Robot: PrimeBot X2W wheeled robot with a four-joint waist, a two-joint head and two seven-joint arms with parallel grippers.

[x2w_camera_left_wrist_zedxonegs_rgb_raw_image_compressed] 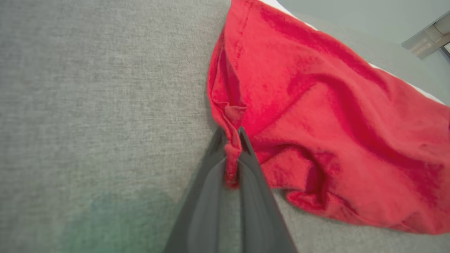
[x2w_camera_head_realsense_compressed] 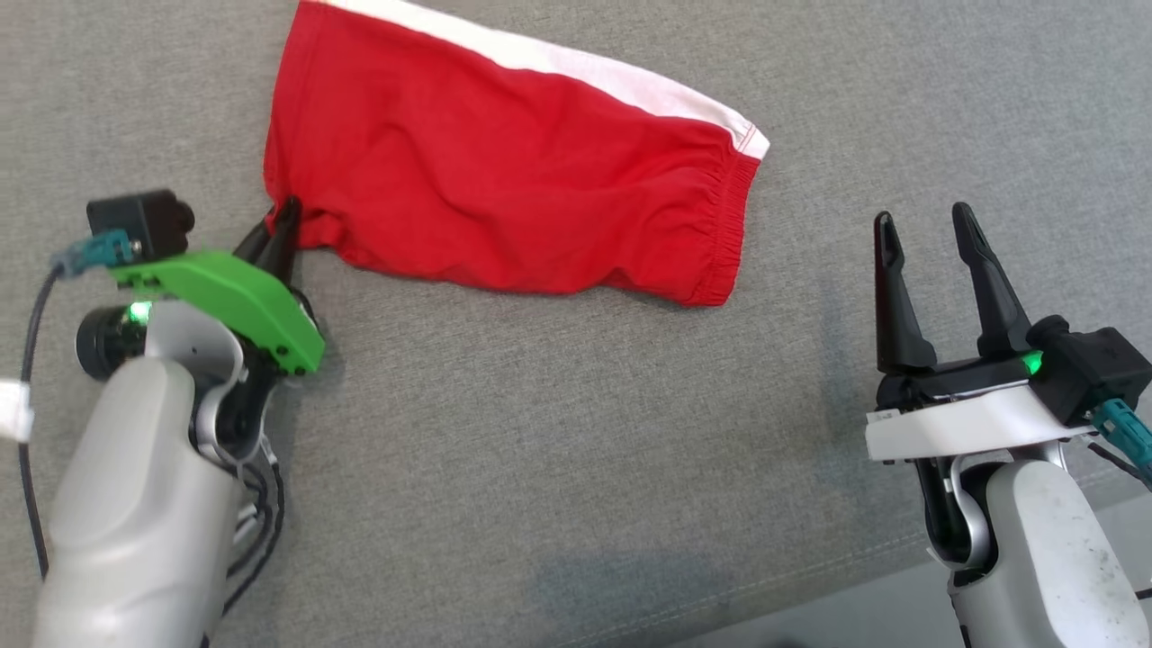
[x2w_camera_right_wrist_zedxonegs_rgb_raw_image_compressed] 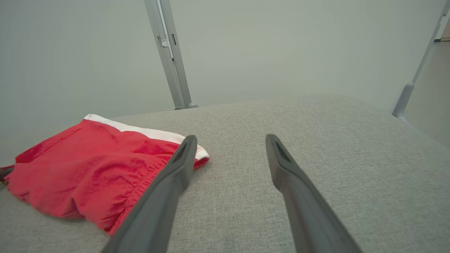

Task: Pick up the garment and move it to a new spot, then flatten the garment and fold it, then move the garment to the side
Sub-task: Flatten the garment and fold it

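Note:
Red shorts (x2w_camera_head_realsense_compressed: 513, 171) with a white side stripe and a gathered waistband lie folded on the grey fabric surface (x2w_camera_head_realsense_compressed: 558, 432), at the top middle of the head view. My left gripper (x2w_camera_head_realsense_compressed: 281, 227) is shut on the garment's lower left corner; the left wrist view shows a pinch of red cloth (x2w_camera_left_wrist_zedxonegs_rgb_raw_image_compressed: 232, 165) squeezed between its two fingers. My right gripper (x2w_camera_head_realsense_compressed: 927, 232) stands open at the lower right, clear of the garment, nothing between its fingers. In the right wrist view the shorts (x2w_camera_right_wrist_zedxonegs_rgb_raw_image_compressed: 88, 168) lie to the left of that gripper (x2w_camera_right_wrist_zedxonegs_rgb_raw_image_compressed: 228, 140).
The grey surface ends at a front edge (x2w_camera_head_realsense_compressed: 900, 576) near the lower right of the head view. Beyond its far side stand a pale wall and metal frame posts (x2w_camera_right_wrist_zedxonegs_rgb_raw_image_compressed: 172, 59). Cables hang along my left forearm (x2w_camera_head_realsense_compressed: 135, 504).

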